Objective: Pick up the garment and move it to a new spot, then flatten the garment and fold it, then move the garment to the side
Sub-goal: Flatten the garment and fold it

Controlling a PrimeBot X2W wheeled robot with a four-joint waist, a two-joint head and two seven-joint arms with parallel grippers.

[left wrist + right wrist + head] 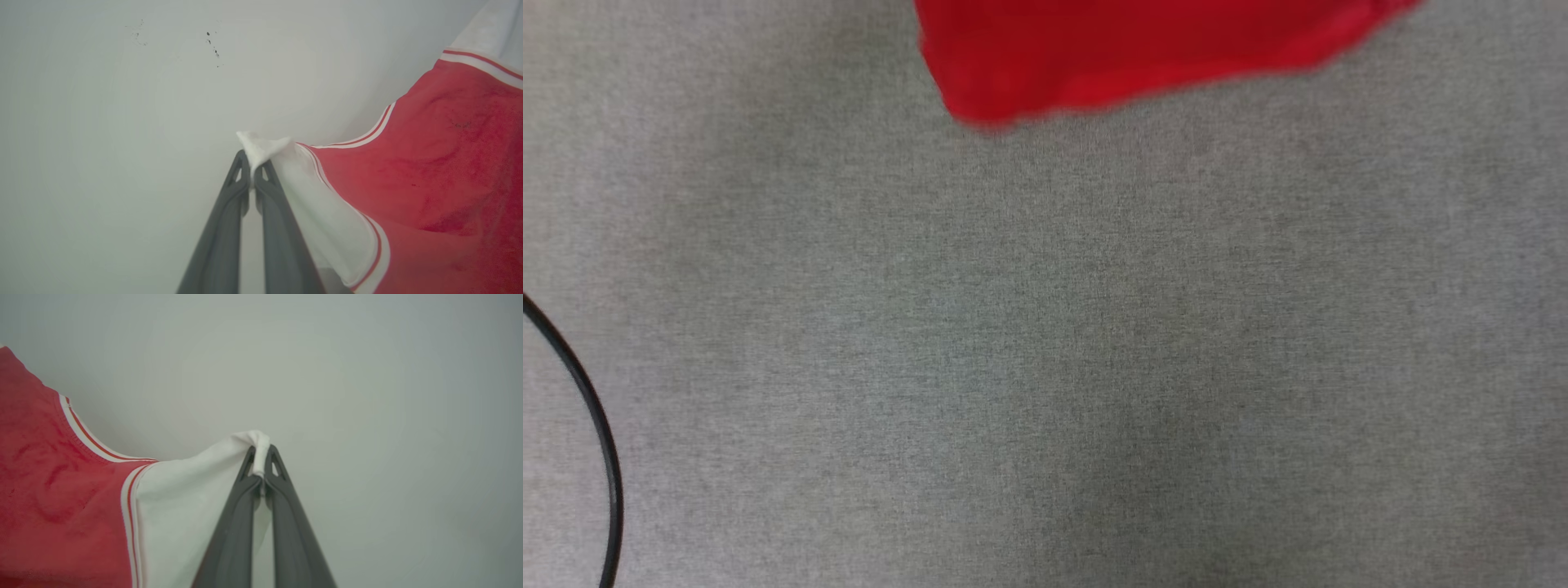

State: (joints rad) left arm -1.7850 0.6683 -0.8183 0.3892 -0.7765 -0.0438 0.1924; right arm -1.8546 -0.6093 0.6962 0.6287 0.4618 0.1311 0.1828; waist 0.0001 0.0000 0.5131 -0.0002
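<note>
Garment [1143,49]: the red body hangs at the top edge of the head view with its lower hem blurred, over the grey tabletop [1045,367]. I cannot tell whether the hem touches it.
Left end effector [252,171]: the fingers are pinched almost together on the tip of a white sleeve [322,212]. Striped trim [378,245] runs where that white meets the red.
Right end effector [261,467]: it is clamped tight on the bunched tip of the other white sleeve [184,506].
Spread: the red body stretches between the two grips and hangs open by its sleeves rather than crumpled.
Done: the pick-up looks complete to me, since both sleeve tips are held and the cloth is off its resting place.
In hand: by my reading this is the carry to a new spot, with no sign that it has been laid down yet.
Left to do: lay it flat, smooth it, fold it and shift it aside. No fold shows anywhere in the cloth.
Tabletop: a broad grey stretch lies below the hem, which looks to me like room for the lay-down.
Cable [600,441]: a thin black curve sits at the lower left of the head view, well apart from the garment.
</note>
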